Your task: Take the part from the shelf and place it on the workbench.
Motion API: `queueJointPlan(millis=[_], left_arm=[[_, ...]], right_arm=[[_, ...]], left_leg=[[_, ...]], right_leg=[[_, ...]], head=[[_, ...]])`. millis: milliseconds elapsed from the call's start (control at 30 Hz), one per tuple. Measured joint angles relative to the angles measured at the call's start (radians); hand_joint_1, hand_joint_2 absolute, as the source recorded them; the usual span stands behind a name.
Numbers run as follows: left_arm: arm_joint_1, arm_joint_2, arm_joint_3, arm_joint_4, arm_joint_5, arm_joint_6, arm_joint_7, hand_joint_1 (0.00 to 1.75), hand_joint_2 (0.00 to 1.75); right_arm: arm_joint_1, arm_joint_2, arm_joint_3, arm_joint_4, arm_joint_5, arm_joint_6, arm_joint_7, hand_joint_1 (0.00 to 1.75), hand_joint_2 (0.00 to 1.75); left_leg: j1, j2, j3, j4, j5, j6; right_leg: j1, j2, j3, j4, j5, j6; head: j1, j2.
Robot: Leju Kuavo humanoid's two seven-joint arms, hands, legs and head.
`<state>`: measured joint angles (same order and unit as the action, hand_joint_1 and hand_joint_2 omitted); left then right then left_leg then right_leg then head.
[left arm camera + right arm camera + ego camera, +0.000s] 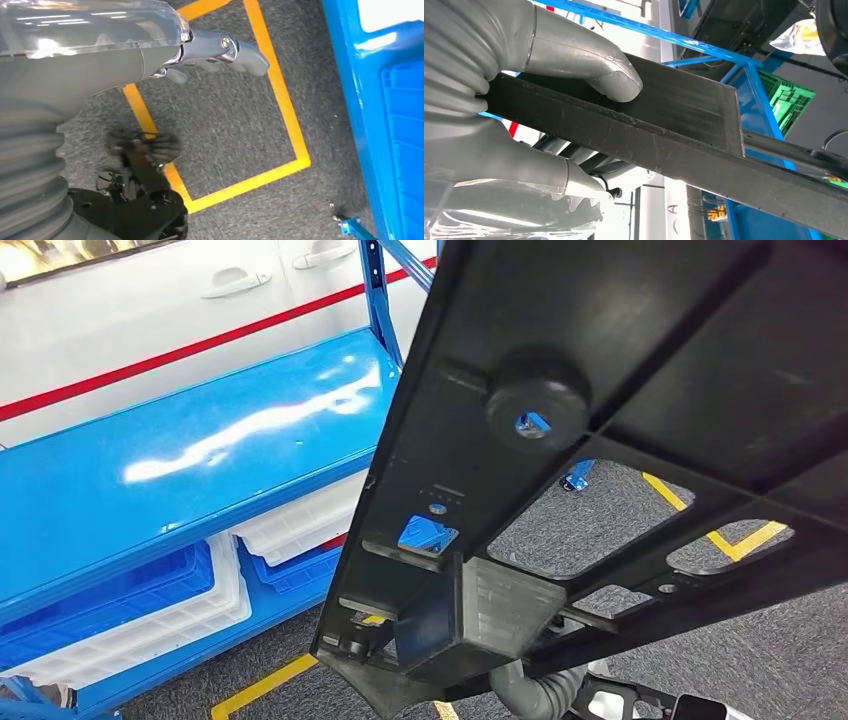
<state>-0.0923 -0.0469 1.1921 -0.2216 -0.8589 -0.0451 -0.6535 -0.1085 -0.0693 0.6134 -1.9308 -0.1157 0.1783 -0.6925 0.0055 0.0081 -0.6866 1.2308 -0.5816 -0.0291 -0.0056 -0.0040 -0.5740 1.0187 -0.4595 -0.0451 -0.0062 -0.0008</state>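
One hand: right hand (524, 100) clamps the black part (600, 440), thumb over its edge.
Long axis: runs outward from the fingers (579, 182).
Left hand (220, 52): hangs empty, loosely curled.

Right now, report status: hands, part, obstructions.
Right hand grips the black part, lifted off the blue shelf. Left hand holds nothing, fingers over the floor. Part blocks much of the head view; workbench unseen.

No readable text, labels, brands or numbers on anything in view.
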Motion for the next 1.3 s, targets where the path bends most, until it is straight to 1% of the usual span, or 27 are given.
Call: queueJointPlan(millis=[33, 67, 100, 167, 233, 300, 367, 400, 500, 533, 567, 600, 633, 667, 700, 767, 833, 900, 933, 1000, 1033, 1067, 1100, 1133, 1200, 1233, 1300], left_arm=[[0.0, 0.0, 0.0, 0.0, 0.0, 0.0, 0.0, 0.0, 1.75], [0.0, 0.0, 0.0, 0.0, 0.001, 0.0, 0.0, 0.0, 1.75], [0.0, 0.0, 0.0, 0.0, 0.001, 0.0, 0.0, 0.0, 1.75], [-0.001, 0.001, 0.0, 0.0, 0.002, 0.0, 0.0, 0.0, 1.75], [-0.002, 0.002, 0.0, 0.0, 0.002, 0.0, -0.001, 0.0, 1.75], [-0.002, 0.002, 0.0, 0.0, 0.002, 0.0, -0.002, 0.0, 1.75], [-0.001, 0.002, 0.0, 0.0, 0.002, 0.0, -0.002, 0.0, 1.75], [-0.001, 0.002, 0.0, 0.0, 0.002, 0.0, -0.002, 0.0, 1.75], [-0.002, 0.002, 0.0, 0.0, 0.002, 0.0, -0.002, 0.0, 1.75], [-0.002, 0.002, 0.0, 0.0, 0.002, 0.0, -0.002, 0.0, 1.75], [-0.001, 0.002, 0.0, 0.0, 0.003, 0.0, -0.002, 0.0, 1.75], [-0.001, 0.002, 0.0, 0.0, 0.003, 0.0, -0.002, 0.0, 1.75], [-0.001, 0.002, 0.0, 0.0, 0.003, 0.0, -0.002, 0.0, 1.75], [-0.001, 0.002, 0.0, 0.0, 0.003, 0.0, -0.002, 0.0, 1.75], [-0.001, 0.001, 0.0, 0.0, 0.003, 0.0, -0.002, 0.0, 1.75], [-0.001, 0.001, 0.0, 0.0, 0.003, -0.001, -0.002, 0.0, 1.75], [-0.001, 0.001, 0.0, 0.0, 0.005, -0.002, -0.002, 0.0, 1.75], [0.0, 0.001, 0.001, 0.0, 0.008, -0.002, 0.002, 0.0, 1.75], [0.001, 0.0, 0.001, 0.0, 0.01, -0.002, 0.006, 0.0, 1.75], [0.002, 0.0, 0.002, 0.0, 0.011, -0.001, 0.015, 0.0, 1.75], [0.002, 0.0, 0.002, 0.0, 0.012, -0.001, 0.019, 0.0, 1.75], [0.003, 0.0, 0.002, 0.0, 0.013, 0.0, 0.023, 0.0, 1.75], [0.004, 0.0, 0.003, 0.0, 0.013, 0.0, 0.026, 0.0, 1.75], [0.004, 0.0, 0.003, 0.0, 0.014, 0.0, 0.03, 0.0, 1.75], [0.004, 0.001, 0.004, 0.0, 0.016, 0.0, 0.038, 0.0, 1.75], [0.005, 0.002, 0.004, 0.0, 0.016, 0.0, 0.041, 0.0, 1.75], [0.008, 0.004, 0.005, 0.0, 0.017, 0.002, 0.046, 0.0, 1.75]], right_arm=[[0.001, 0.0, 0.0, 0.0, 0.0, 0.0, 0.0, 1.71, 1.75], [0.001, 0.0, 0.0, 0.0, 0.0, 0.0, 0.0, 1.71, 1.75], [0.002, 0.0, 0.0, 0.0, 0.0, 0.0, 0.0, 1.71, 1.75], [0.002, 0.0, 0.0, 0.0, 0.0, 0.0, 0.0, 1.71, 1.75], [0.002, 0.0, 0.0, 0.0, 0.0, 0.0, 0.0, 1.71, 1.75], [0.002, 0.0, 0.0, 0.0, 0.0, 0.0, 0.0, 1.71, 1.75], [0.003, -0.001, 0.0, 0.0, 0.0, 0.0, 0.0, 1.71, 1.75], [0.003, -0.001, 0.0, 0.0, 0.0, 0.0, 0.0, 1.71, 1.75], [0.004, -0.002, 0.0, 0.001, 0.0, -0.002, 0.0, 1.71, 1.75], [0.005, -0.002, 0.0, 0.002, 0.0, -0.003, 0.0, 1.71, 1.75], [0.005, -0.002, 0.0, 0.002, 0.0, -0.004, 0.0, 1.71, 1.75], [0.006, -0.002, 0.0, 0.003, 0.001, -0.006, 0.0, 1.71, 1.75], [0.006, -0.002, 0.0, 0.003, 0.001, -0.009, 0.0, 1.71, 1.75], [0.006, -0.002, 0.0, 0.003, 0.002, -0.011, 0.0, 1.71, 1.75], [0.006, -0.002, 0.0, 0.003, 0.003, -0.013, 0.0, 1.71, 1.75], [0.006, -0.003, 0.0, 0.003, 0.006, -0.015, 0.0, 1.71, 1.75], [0.007, -0.003, 0.0, 0.003, 0.008, -0.015, 0.0, 1.71, 1.75], [0.008, -0.004, 0.0, 0.003, 0.011, -0.018, 0.0, 1.71, 1.75], [0.008, -0.004, 0.0, 0.003, 0.013, -0.019, 0.0, 1.71, 1.75], [0.012, -0.004, 0.0, 0.003, 0.016, -0.023, 0.0, 1.71, 1.75], [0.015, -0.004, 0.0, 0.003, 0.019, -0.024, 0.0, 1.71, 1.75], [0.018, -0.004, 0.0, 0.003, 0.023, -0.023, 0.0, 1.71, 1.75], [0.021, -0.004, 0.0, 0.003, 0.027, -0.019, 0.0, 1.71, 1.75], [0.023, -0.004, 0.0, 0.003, 0.031, -0.013, 0.0, 1.71, 1.75], [0.024, -0.006, 0.0, 0.006, 0.028, -0.002, 0.001, 1.71, 1.75], [0.023, -0.008, 0.0, 0.007, 0.023, 0.002, 0.002, 1.71, 1.75], [0.023, -0.012, 0.0, 0.009, 0.013, 0.005, 0.005, 1.71, 1.75]], left_leg=[[0.001, 0.0, -0.004, 0.049, -0.014, -0.002], [0.001, 0.0, 0.005, 0.071, -0.005, -0.002], [0.001, 0.0, 0.03, 0.059, 0.022, -0.002], [0.001, -0.002, 0.126, -0.058, 0.066, 0.004], [-0.003, -0.006, 0.223, -0.202, 0.055, 0.014], [-0.009, -0.007, 0.251, -0.261, 0.043, 0.025], [-0.007, -0.003, 0.237, -0.263, 0.063, 0.039], [-0.006, 0.001, 0.227, -0.266, 0.075, 0.046], [-0.007, 0.007, 0.19, -0.266, 0.108, 0.058], [-0.008, 0.008, 0.175, -0.264, 0.119, 0.058], [-0.009, 0.009, 0.16, -0.26, 0.129, 0.057], [-0.01, 0.009, 0.143, -0.255, 0.137, 0.055], [-0.01, 0.009, 0.128, -0.249, 0.143, 0.053], [-0.01, 0.009, 0.114, -0.242, 0.148, 0.05], [-0.01, 0.009, 0.103, -0.233, 0.15, 0.046], [-0.012, 0.009, 0.091, -0.221, 0.157, 0.036], [-0.011, 0.008, 0.087, -0.218, 0.165, 0.023], [-0.007, 0.004, 0.074, -0.196, 0.146, 0.011], [-0.004, 0.002, 0.058, -0.158, 0.116, 0.006], [-0.001, 0.001, 0.009, -0.034, 0.039, -0.002], [0.001, 0.001, -0.012, 0.029, 0.012, -0.005], [0.002, 0.001, -0.022, 0.065, 0.004, -0.007], [0.002, 0.001, -0.013, 0.064, 0.016, -0.007], [0.002, 0.0, 0.016, 0.023, 0.044, -0.006], [0.003, -0.015, 0.101, -0.116, 0.099, 0.001], [0.003, -0.026, 0.132, -0.171, 0.112, 0.006], [0.001, -0.041, 0.155, -0.218, 0.109, 0.014]], right_leg=[[0.001, 0.0, -0.017, 0.001, 0.012, 0.0], [0.002, 0.0, -0.033, 0.003, 0.023, 0.001], [0.002, 0.0, -0.049, 0.005, 0.034, 0.003], [0.002, 0.002, -0.074, 0.007, 0.054, 0.008], [0.003, 0.002, -0.086, 0.008, 0.073, 0.018], [0.002, 0.001, -0.089, 0.004, 0.092, 0.03], [0.0, 0.002, -0.095, 0.008, 0.09, 0.041], [-0.001, 0.003, -0.104, 0.028, 0.063, 0.045], [-0.003, 0.004, -0.145, 0.186, -0.083, 0.054], [-0.004, 0.004, -0.154, 0.244, -0.105, 0.056], [-0.005, 0.004, -0.152, 0.281, -0.101, 0.058], [-0.007, 0.004, -0.134, 0.286, -0.078, 0.059], [-0.008, 0.004, -0.099, 0.254, -0.048, 0.058], [-0.008, 0.003, -0.05, 0.193, -0.032, 0.056], [-0.006, 0.002, 0.004, 0.118, -0.034, 0.052], [-0.002, 0.002, 0.07, 0.016, -0.063, 0.043], [0.001, 0.003, 0.076, -0.005, -0.067, 0.03], [-0.001, 0.002, 0.069, -0.009, -0.054, 0.015], [-0.002, 0.001, 0.064, -0.012, -0.048, 0.008], [0.0, 0.0, 0.052, -0.011, -0.038, 0.001], [0.001, 0.0, 0.045, -0.01, -0.034, 0.001], [0.002, 0.0, 0.04, -0.008, -0.031, 0.001], [0.002, 0.001, 0.036, -0.007, -0.029, 0.002], [0.002, 0.002, 0.034, -0.004, -0.028, 0.003], [0.002, 0.006, 0.03, 0.0, -0.027, 0.007], [0.002, 0.009, 0.027, 0.002, -0.026, 0.011], [0.0, 0.018, 0.019, 0.003, -0.02, 0.023]], head=[[0.0, 0.0], [0.0, 0.0], [0.0, 0.0], [0.0, 0.0], [0.0, 0.0], [-0.001, 0.0], [-0.002, 0.0], [-0.002, 0.0], [-0.002, 0.0], [-0.002, 0.0], [-0.002, 0.0], [-0.002, 0.0], [-0.002, 0.0], [-0.002, 0.0], [-0.002, 0.0], [-0.003, 0.0], [-0.002, 0.0], [-0.003, 0.0], [-0.003, 0.0], [-0.004, 0.0], [-0.004, 0.0], [-0.004, 0.0], [-0.004, 0.0], [-0.004, 0.0], [-0.004, 0.0], [-0.003, 0.0], [-0.004, 0.0]])
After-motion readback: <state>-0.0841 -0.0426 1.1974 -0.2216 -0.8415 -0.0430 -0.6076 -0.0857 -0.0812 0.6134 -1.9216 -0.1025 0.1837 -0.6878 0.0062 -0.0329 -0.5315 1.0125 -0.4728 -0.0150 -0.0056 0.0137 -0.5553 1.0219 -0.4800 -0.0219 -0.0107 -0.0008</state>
